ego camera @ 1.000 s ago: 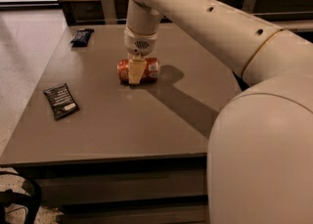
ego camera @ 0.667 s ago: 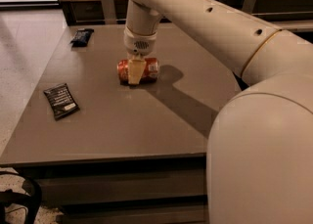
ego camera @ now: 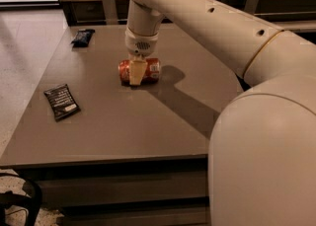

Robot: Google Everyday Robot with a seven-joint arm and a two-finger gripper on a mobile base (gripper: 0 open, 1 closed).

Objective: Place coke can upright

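The coke can (ego camera: 152, 69), orange-red, lies on its side on the grey table (ego camera: 123, 126), a little behind the middle. My gripper (ego camera: 138, 72) comes straight down onto it from the cream arm. One cream finger (ego camera: 136, 74) presses against the can's near side, and the other is hidden behind the can. The jaws straddle the can across its middle and hold it. The can rests on the tabletop.
A flat dark snack packet (ego camera: 61, 102) lies near the table's left edge. Another dark packet (ego camera: 82, 37) lies at the far left corner. My arm's shoulder fills the right foreground. Wooden furniture with metal brackets stands behind the table.
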